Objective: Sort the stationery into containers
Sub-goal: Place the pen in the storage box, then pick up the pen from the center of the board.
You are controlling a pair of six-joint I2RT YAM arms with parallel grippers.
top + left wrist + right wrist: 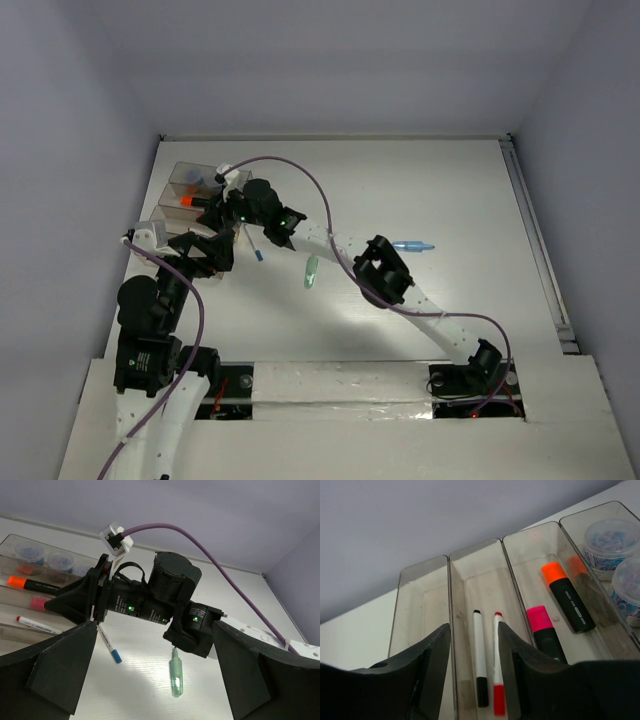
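The clear bins point(176, 181) stand at the table's back left. In the right wrist view, one bin point(470, 587) holds a black-capped pen point(479, 650) and a red-capped pen point(496, 655). The bin beside it holds a pink highlighter point(542, 630) and an orange highlighter point(567, 597). Round pots point(612, 540) sit in the far right bin. My right gripper point(475, 680) hangs open over the pen bin, empty. My left gripper point(150, 680) is open and empty over the table. A blue-capped pen point(108, 643) and a pale green marker point(176, 677) lie ahead of it.
A light blue marker point(413, 246) lies on the table to the right of the right arm's elbow. The right arm point(165, 595) and its purple cable point(300, 170) cross in front of the left gripper. The table's back edge meets the wall just behind the bins.
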